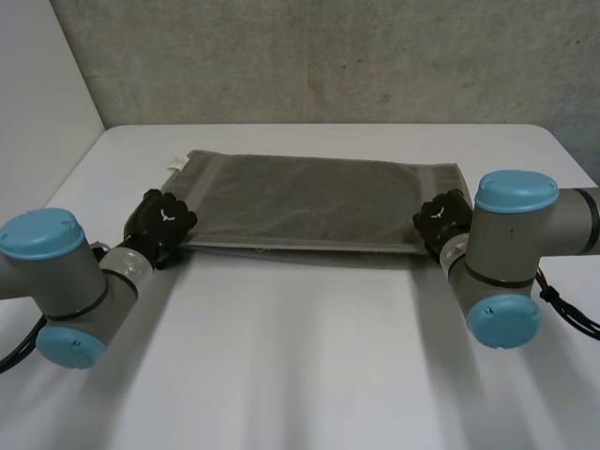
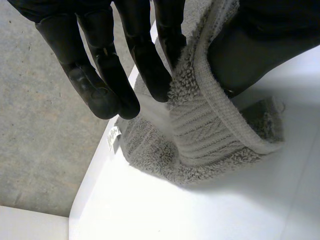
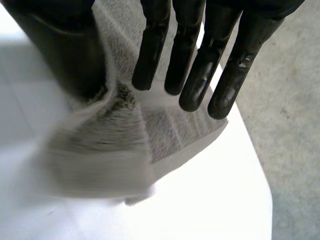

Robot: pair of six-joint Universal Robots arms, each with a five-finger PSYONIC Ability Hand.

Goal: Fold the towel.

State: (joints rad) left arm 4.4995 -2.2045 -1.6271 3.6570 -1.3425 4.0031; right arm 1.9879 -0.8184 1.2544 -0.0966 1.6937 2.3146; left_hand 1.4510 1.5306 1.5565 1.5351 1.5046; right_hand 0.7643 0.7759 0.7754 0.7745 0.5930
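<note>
The grey towel (image 1: 319, 202) lay on the white tabletop (image 1: 309, 356) with its near edge held up; the left hand (image 1: 161, 225) pinched its near left corner, thumb against fingers; the right hand (image 1: 444, 220) likewise pinched its near right corner.

- A white table (image 1: 309, 356) took up the foreground. Its top was smooth and matte, and its far corners were rounded.
- A grey concrete wall (image 1: 328, 56) stood behind the table at twelve o'clock, rough and mottled.
- A plain white panel (image 1: 37, 94) rose past the table's corner at ten o'clock and met the concrete wall.
- A grey speckled surface (image 2: 40, 125) lay beyond the table's edge in both wrist views. Wall or floor, it could not be told.
</note>
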